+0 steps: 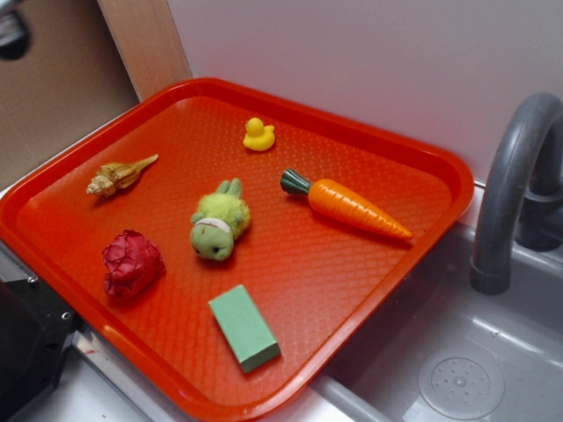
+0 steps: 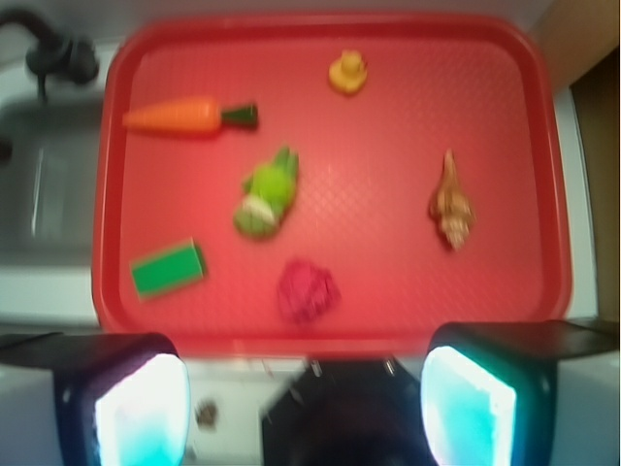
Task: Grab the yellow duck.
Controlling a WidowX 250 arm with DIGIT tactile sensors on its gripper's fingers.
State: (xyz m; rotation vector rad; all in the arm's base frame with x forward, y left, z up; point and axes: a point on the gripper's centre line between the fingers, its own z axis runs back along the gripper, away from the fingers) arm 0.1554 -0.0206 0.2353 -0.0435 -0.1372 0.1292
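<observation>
The yellow duck [image 1: 259, 134] [image 2: 347, 73] is a tiny bright-yellow toy standing near the far edge of the red tray [image 1: 369, 264] [image 2: 505, 146]. In the wrist view my gripper [image 2: 306, 403] hangs high above the tray's near edge, far from the duck. Its two pale pads [image 2: 143, 413] sit wide apart at the bottom corners with nothing between them, so it is open. Only a dark part of the arm [image 1: 13, 31] shows at the top-left corner of the exterior view.
On the tray lie a fuzzy green plush [image 1: 218, 220], an orange carrot [image 1: 352, 205], a tan seashell [image 1: 119, 176], a red crumpled ball [image 1: 132, 262] and a green block [image 1: 244, 327]. A grey sink [image 1: 466, 369] with a faucet [image 1: 515, 176] borders the tray.
</observation>
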